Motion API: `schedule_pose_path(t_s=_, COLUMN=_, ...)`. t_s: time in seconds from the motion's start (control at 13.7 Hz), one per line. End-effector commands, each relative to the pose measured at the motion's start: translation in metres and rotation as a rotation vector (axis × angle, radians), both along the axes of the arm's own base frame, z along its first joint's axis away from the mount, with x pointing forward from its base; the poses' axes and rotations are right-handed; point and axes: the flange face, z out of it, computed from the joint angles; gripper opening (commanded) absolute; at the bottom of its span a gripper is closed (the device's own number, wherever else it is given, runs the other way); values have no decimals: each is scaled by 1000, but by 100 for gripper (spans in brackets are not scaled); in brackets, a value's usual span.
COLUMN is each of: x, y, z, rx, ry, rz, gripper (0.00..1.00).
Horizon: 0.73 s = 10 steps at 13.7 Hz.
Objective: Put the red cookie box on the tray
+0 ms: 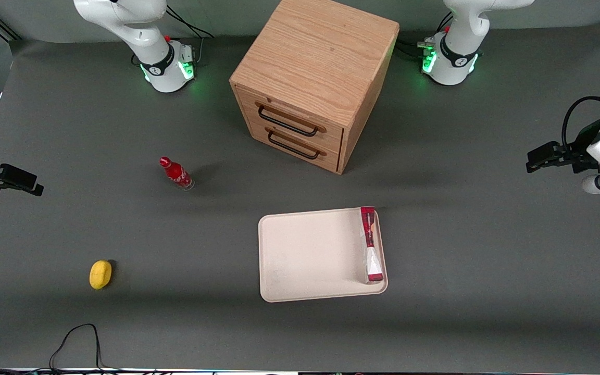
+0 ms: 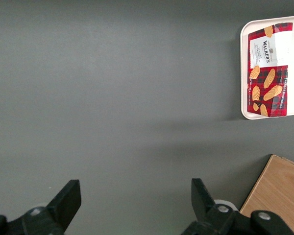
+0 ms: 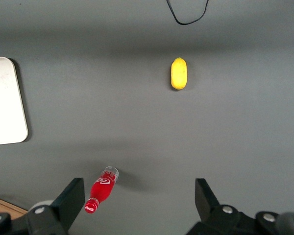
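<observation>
- One landmark for me — the tray [image 1: 310, 260], cream with a low rim, lying flat on the grey surface [image 1: 461, 312].
- I see the red cookie box [image 1: 371, 245] on the tray, lying lengthwise along the tray's short edge at the working arm's end, just inside the rim; its white section sits toward the end nearer the front camera.
- From the left wrist camera I read the same box [image 2: 267, 68] face up, its printed side showing cookies, tucked against the tray's rim [image 2: 243, 73].
- My gripper [image 1: 542, 159] is well apart from the tray, out toward the working arm's end of the surface and farther from the front camera than the tray.
- Its fingers [image 2: 68, 198] are spread wide with nothing between them — only bare grey surface shows in the gap.
- Farther from the front camera than the tray stands the wooden cabinet [image 1: 315, 78], two drawers with dark handles facing the tray.
- Toward the parked arm's end from the tray, I see a small red bottle [image 1: 176, 173] and a yellow lemon-like object [image 1: 100, 274], both well apart from the tray.
</observation>
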Motion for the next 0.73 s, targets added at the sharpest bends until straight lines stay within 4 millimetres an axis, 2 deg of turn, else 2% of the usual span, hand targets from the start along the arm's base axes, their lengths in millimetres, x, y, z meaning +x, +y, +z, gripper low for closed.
schedule_pose_path(t_s=0.0, x=-7, y=-3, z=5, rx=-12, ry=4, rz=-13, gripper=100)
schedule_pose_path(t_s=0.66, x=-6, y=0, z=0, rx=34, ry=12, rz=-4, gripper=100)
